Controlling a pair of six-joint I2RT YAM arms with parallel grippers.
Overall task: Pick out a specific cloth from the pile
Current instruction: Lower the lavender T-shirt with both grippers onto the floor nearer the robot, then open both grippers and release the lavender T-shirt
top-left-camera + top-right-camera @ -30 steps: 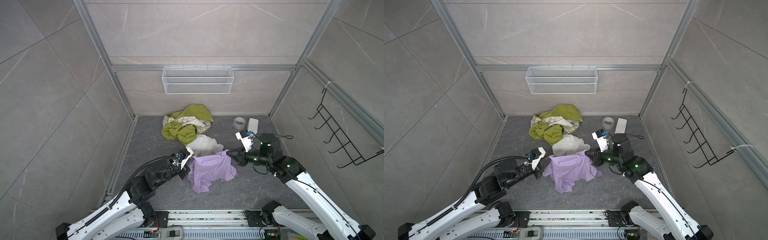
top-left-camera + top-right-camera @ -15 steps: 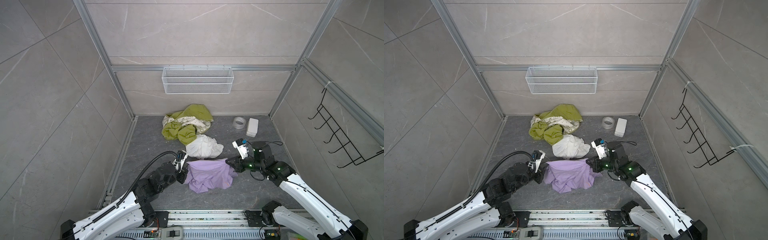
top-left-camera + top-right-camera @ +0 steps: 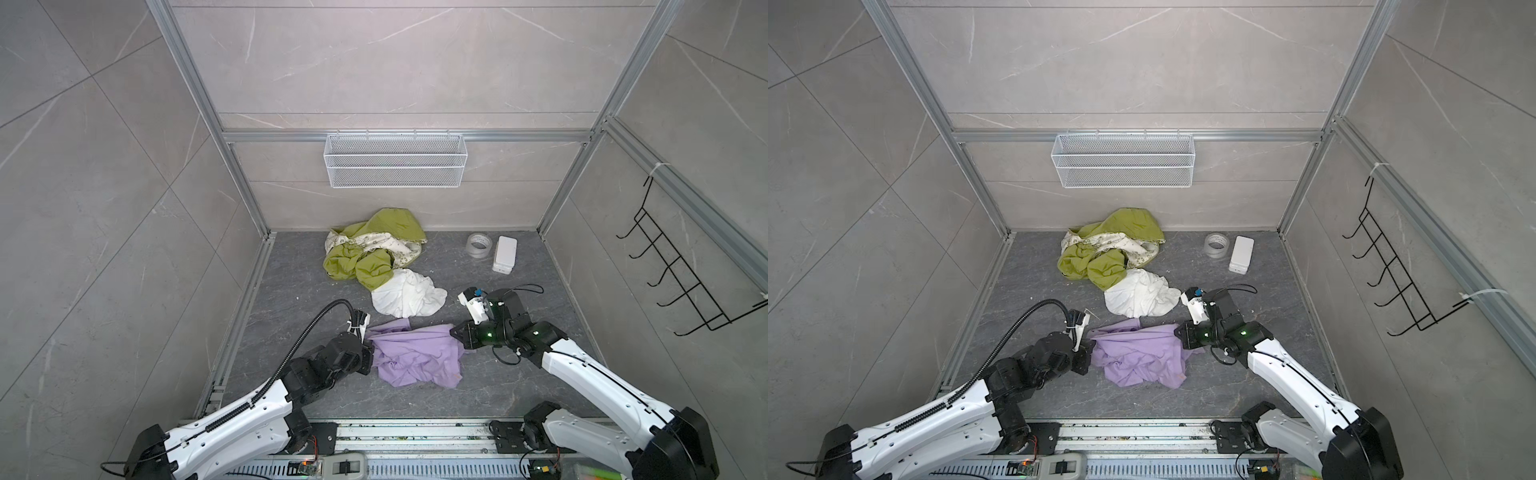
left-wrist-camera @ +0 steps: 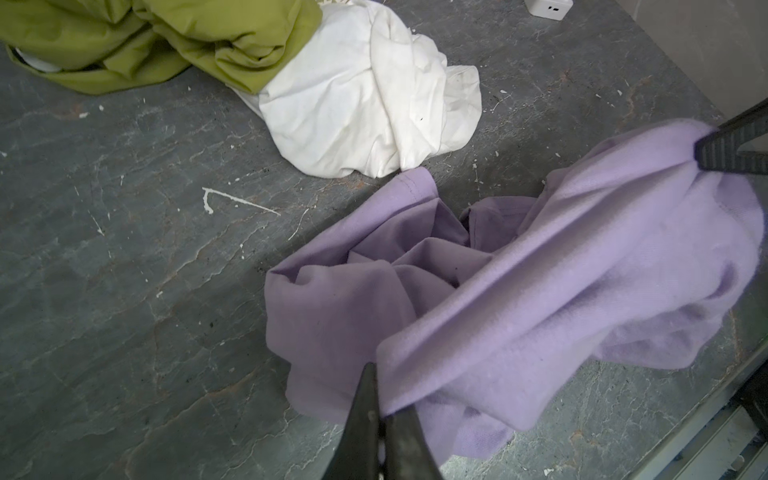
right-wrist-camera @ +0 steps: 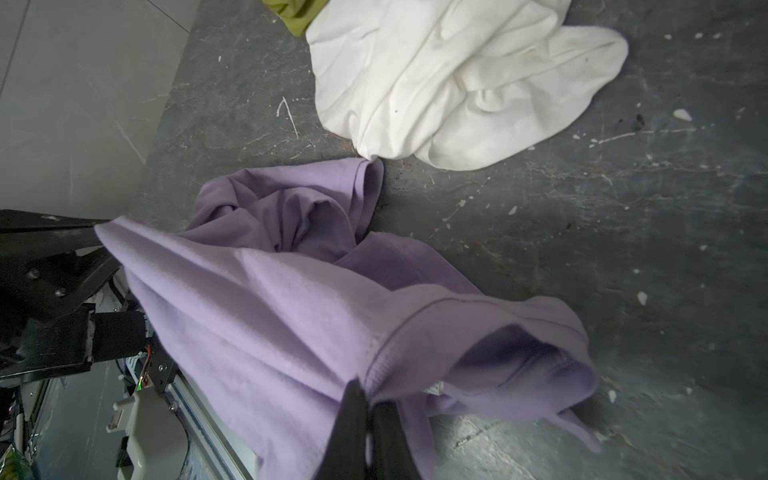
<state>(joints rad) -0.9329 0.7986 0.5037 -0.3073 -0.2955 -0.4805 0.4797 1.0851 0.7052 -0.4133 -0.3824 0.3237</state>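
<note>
The lilac cloth (image 3: 415, 353) (image 3: 1142, 353) is stretched between my two grippers near the front of the floor. Its middle sags in folds onto the grey floor. My left gripper (image 3: 369, 345) (image 4: 380, 409) is shut on its left edge. On the opposite side, the right gripper (image 3: 456, 332) (image 5: 368, 399) is shut on a hemmed edge. The rest of the pile lies behind and apart: a white cloth (image 3: 407, 297) (image 4: 365, 95) and the olive-green floral cloth (image 3: 365, 253). One corner of the lilac cloth (image 5: 311, 299) reaches almost to the white cloth (image 5: 457, 83).
A grey tape roll (image 3: 478, 245) and a white box (image 3: 505, 254) stand at the back right. A white wire basket (image 3: 395, 160) hangs on the back wall, a black hook rack (image 3: 673, 282) on the right wall. A metal rail (image 3: 415, 432) runs along the front.
Both grippers have come down and toward the front with the lilac cloth held between them. The cloth now sags on the floor farther from the white cloth.
</note>
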